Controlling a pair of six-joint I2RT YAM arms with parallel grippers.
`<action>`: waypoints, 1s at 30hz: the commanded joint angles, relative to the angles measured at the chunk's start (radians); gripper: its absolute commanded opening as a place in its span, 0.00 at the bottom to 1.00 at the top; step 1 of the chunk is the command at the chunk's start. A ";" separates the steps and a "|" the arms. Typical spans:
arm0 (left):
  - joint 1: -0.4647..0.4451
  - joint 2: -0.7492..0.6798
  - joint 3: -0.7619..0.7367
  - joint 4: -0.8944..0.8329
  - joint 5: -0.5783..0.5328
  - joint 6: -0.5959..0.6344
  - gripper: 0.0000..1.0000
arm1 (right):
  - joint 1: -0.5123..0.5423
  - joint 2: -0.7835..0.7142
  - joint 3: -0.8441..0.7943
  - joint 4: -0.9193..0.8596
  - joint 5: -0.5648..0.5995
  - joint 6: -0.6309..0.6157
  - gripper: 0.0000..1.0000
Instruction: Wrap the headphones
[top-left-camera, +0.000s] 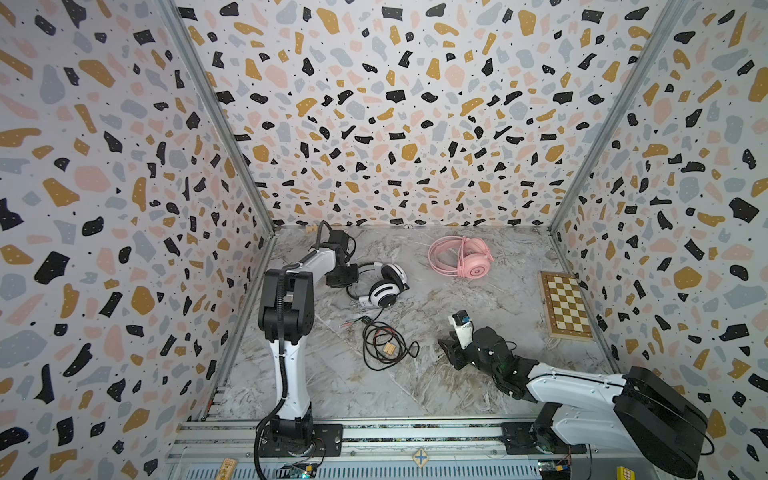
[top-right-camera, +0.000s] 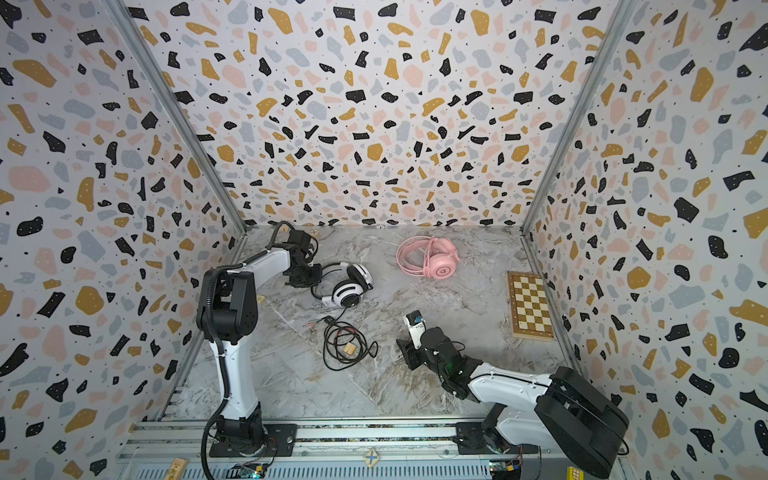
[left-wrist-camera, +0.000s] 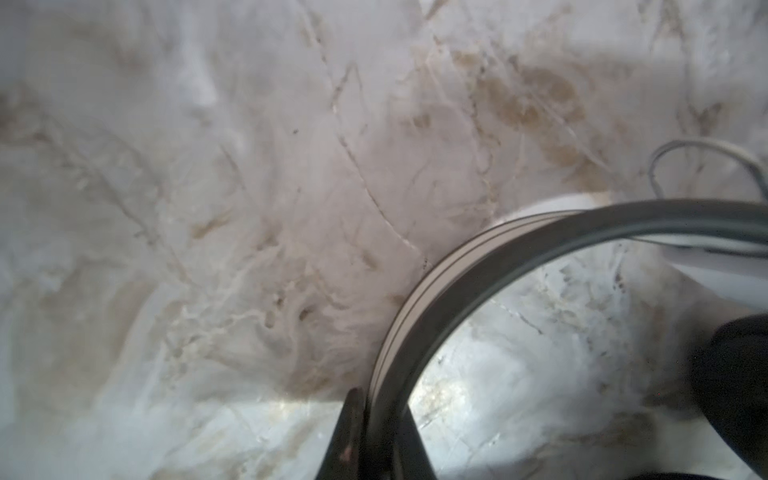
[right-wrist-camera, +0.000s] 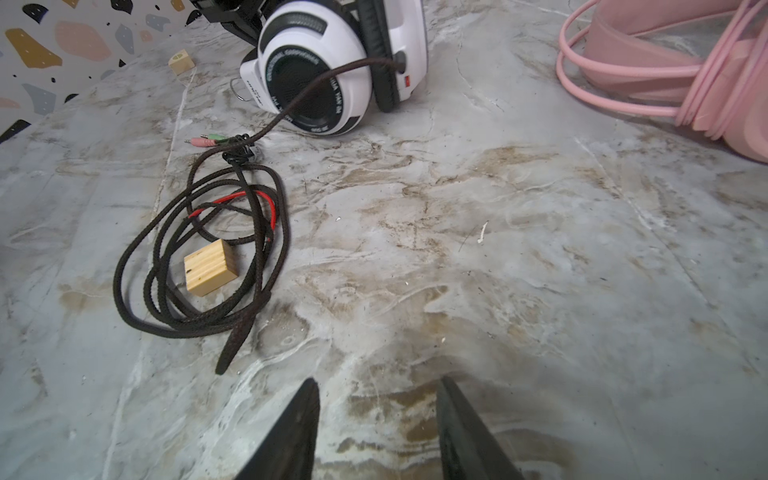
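The white headphones (top-left-camera: 388, 286) (top-right-camera: 351, 286) with black pads lie left of the table's middle. My left gripper (top-left-camera: 347, 276) (top-right-camera: 309, 276) (left-wrist-camera: 380, 399) is shut on their black headband (left-wrist-camera: 457, 266), which runs between the two fingers. Their black cable (top-left-camera: 384, 345) (right-wrist-camera: 199, 257) lies in loose loops on the table nearer the front, its pink and green plugs (right-wrist-camera: 208, 140) beside the ear cup (right-wrist-camera: 332, 62). The pink headphones (top-left-camera: 461, 257) (top-right-camera: 430, 257) (right-wrist-camera: 665, 75) sit at the back with their pink cable coiled round them. My right gripper (top-left-camera: 448, 353) (right-wrist-camera: 378, 382) hovers open and holds nothing, right of the black cable.
A wooden block (top-left-camera: 389, 348) (right-wrist-camera: 211, 267) lies inside the cable loops, and a smaller one (right-wrist-camera: 181, 61) sits near the left wall. A chessboard (top-left-camera: 566, 305) (top-right-camera: 531, 305) lies along the right wall. A metal rail (top-left-camera: 415, 432) carries both arm bases at the front.
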 joint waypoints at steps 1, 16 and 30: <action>-0.003 -0.048 -0.030 0.068 0.009 -0.006 0.00 | 0.005 -0.018 0.032 -0.010 0.021 -0.008 0.48; 0.014 -0.412 -0.342 0.361 0.091 -0.102 0.00 | 0.005 -0.015 0.033 -0.007 0.024 -0.009 0.48; 0.013 -0.813 -0.624 0.521 0.115 -0.226 0.00 | -0.112 0.105 0.363 -0.030 -0.429 0.135 0.99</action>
